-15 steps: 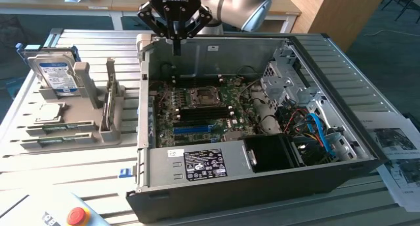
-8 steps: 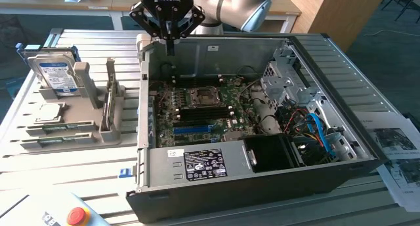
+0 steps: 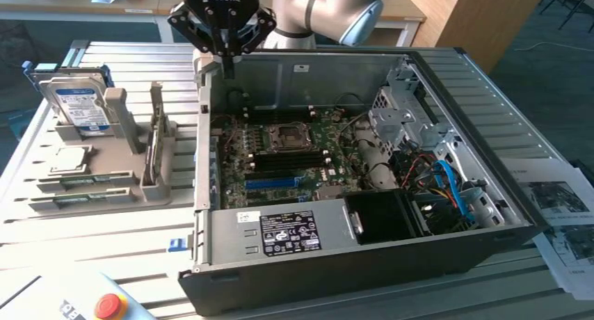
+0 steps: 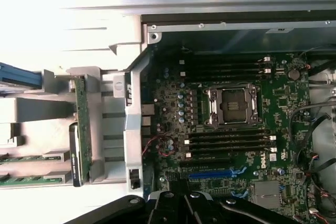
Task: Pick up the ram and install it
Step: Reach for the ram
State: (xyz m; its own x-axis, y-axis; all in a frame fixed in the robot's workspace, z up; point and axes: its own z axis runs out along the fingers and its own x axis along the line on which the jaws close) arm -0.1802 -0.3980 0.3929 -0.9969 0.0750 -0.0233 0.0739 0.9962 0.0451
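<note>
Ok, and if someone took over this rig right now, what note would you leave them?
Hand: shut and holding nothing. It hangs above the far corner of the open computer case, on the exterior view's left.
Ram: the green sticks lie in the grey holder beside the case, apart from the hand.
Board: the black memory slots look empty.
Done: nothing that shows.
Left: both the pickup and the install.
</note>
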